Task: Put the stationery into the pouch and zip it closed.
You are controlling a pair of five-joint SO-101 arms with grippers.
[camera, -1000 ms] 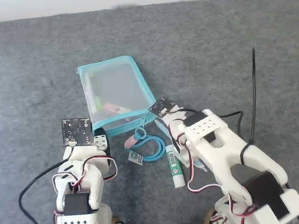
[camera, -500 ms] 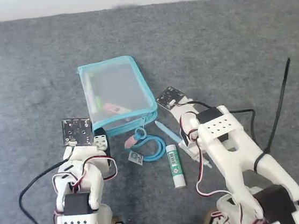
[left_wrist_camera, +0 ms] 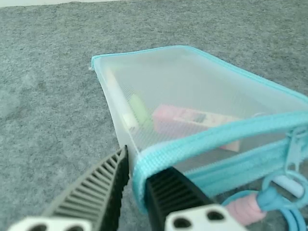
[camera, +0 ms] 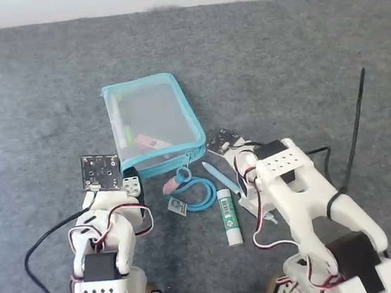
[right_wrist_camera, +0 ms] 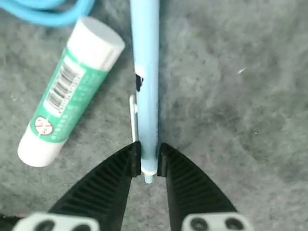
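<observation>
On the grey mat [camera: 311, 48] a blue cord loop [camera: 201, 192] with a small tag [camera: 178, 206] trails from the zip end of the mesh pouch [camera: 153, 119]. A glue stick [camera: 229, 217] lies just beside the loop, its long axis running roughly from the arms toward the pouch. In the high view the right arm [camera: 291, 178] covers the near end of the pale blue pen [camera: 220, 173], which lies between the glue stick and that arm. The pen rests flat on the mat, its long axis slanting from the arm toward the pouch's zip corner, with the far end near the pouch but apart from it. The right gripper [right_wrist_camera: 148, 159] is almost closed, its two black fingers pressed against either side of the pen's clip end (a small nub pokes out between them). The barrel runs straight away from the fingers, with the glue stick tilted close alongside. The left gripper [left_wrist_camera: 139, 166] sits at the pouch's near corner, fingers drawn close with the teal edge binding pinched between them. A pink item [left_wrist_camera: 192, 118] and a green item [left_wrist_camera: 139, 108] show through the mesh.
</observation>
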